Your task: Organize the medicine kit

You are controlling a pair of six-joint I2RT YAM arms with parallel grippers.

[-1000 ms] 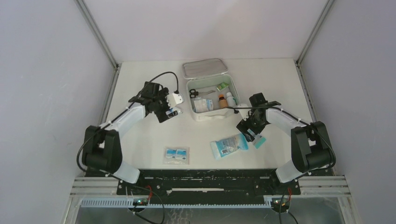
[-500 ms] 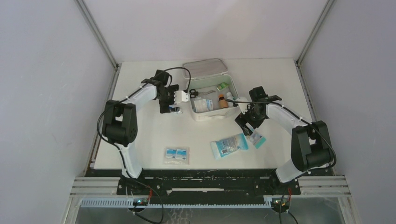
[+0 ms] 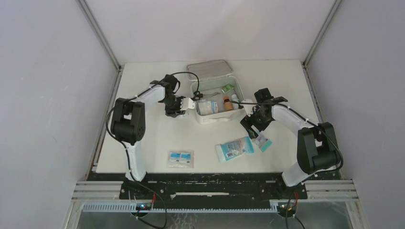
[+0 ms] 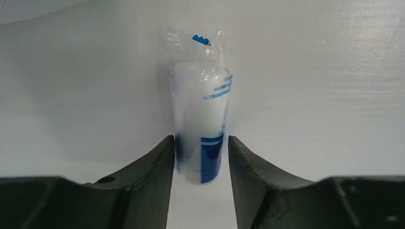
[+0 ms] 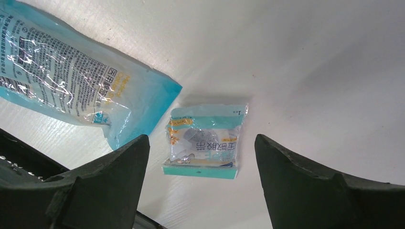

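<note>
The medicine kit (image 3: 217,119) is a white square case at the table's middle back, its lid (image 3: 209,69) lying open behind it. My left gripper (image 3: 177,110) is low on the table just left of the kit. In the left wrist view its jaws (image 4: 200,140) stand narrowly open around the near end of a white roll in clear wrap with blue print (image 4: 200,109); the left finger touches it and a thin gap shows at the right finger. My right gripper (image 3: 253,126) hangs wide open above a small teal packet (image 5: 205,138), which lies flat between its fingers (image 5: 201,139).
In the kit lie scissors (image 3: 197,94), an orange bottle (image 3: 228,102), a green box (image 3: 228,88) and a white packet (image 3: 207,107). A large blue-and-clear pouch (image 3: 234,148) lies near the teal packet (image 3: 263,141). A clear packet with blue items (image 3: 180,158) sits near the front edge.
My left arm has swung toward the kit and come down to the table, and its jaws have narrowed around the roll. The right gripper shifted slightly over the teal packet.
</note>
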